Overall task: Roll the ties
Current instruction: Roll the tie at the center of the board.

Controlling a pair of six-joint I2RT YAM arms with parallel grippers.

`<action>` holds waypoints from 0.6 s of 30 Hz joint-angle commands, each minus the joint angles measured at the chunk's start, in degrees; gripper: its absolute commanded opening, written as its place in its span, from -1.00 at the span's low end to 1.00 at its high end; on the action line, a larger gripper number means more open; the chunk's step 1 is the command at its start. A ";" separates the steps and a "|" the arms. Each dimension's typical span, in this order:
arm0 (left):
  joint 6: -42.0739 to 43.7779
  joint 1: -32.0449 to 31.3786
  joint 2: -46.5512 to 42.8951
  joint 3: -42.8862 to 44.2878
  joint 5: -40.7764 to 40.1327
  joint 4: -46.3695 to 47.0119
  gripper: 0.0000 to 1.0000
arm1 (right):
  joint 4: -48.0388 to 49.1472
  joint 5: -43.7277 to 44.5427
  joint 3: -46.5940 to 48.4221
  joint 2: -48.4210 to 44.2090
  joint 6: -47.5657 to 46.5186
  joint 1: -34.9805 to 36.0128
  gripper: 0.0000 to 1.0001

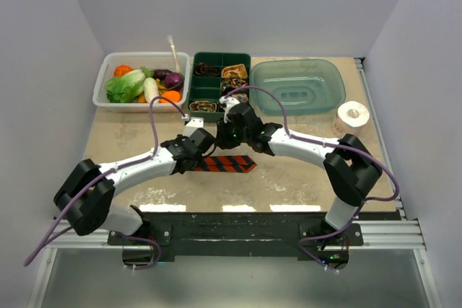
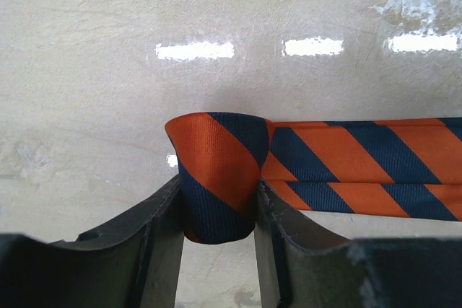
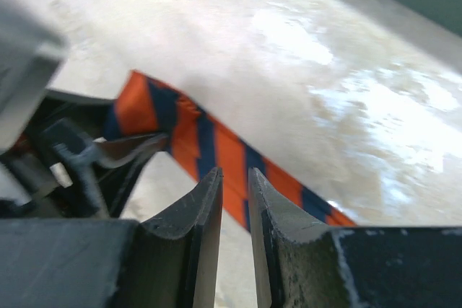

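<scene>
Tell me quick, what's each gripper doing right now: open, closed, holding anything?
Left gripper: closed on the folded end of the striped tie.
Right gripper: nearly closed, nothing between its fingers, just over the tie.

No text, label, brand, number or sign can be read in any of the three views. The tie point(image 2: 339, 156) shows only orange and dark diagonal stripes, with no lettering on them.
</scene>
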 commanded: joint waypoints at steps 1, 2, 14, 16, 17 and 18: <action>-4.38 -2.85 4.63 4.27 -6.30 -5.14 -0.11 | -1.47 1.94 -2.61 -1.70 -0.51 -2.17 -0.49; -4.56 -3.55 5.60 4.81 -7.00 -5.66 -0.11 | -1.47 2.02 -2.87 -1.79 -0.60 -2.35 -0.49; -8.52 -9.88 15.19 10.35 -12.28 -12.35 0.04 | -1.82 2.64 -4.63 -1.88 -0.87 -3.84 -0.48; -7.65 -11.02 15.98 10.87 -12.28 -12.17 0.06 | -1.91 2.55 -4.37 -1.71 -0.87 -3.93 -0.47; -7.12 -11.37 16.25 11.05 -12.28 -11.91 0.07 | -1.91 2.47 -4.37 -1.53 -0.95 -4.02 -0.47; -6.59 -11.81 16.68 11.57 -12.28 -11.91 0.08 | -1.91 2.29 -4.28 -1.44 -0.87 -4.02 -0.47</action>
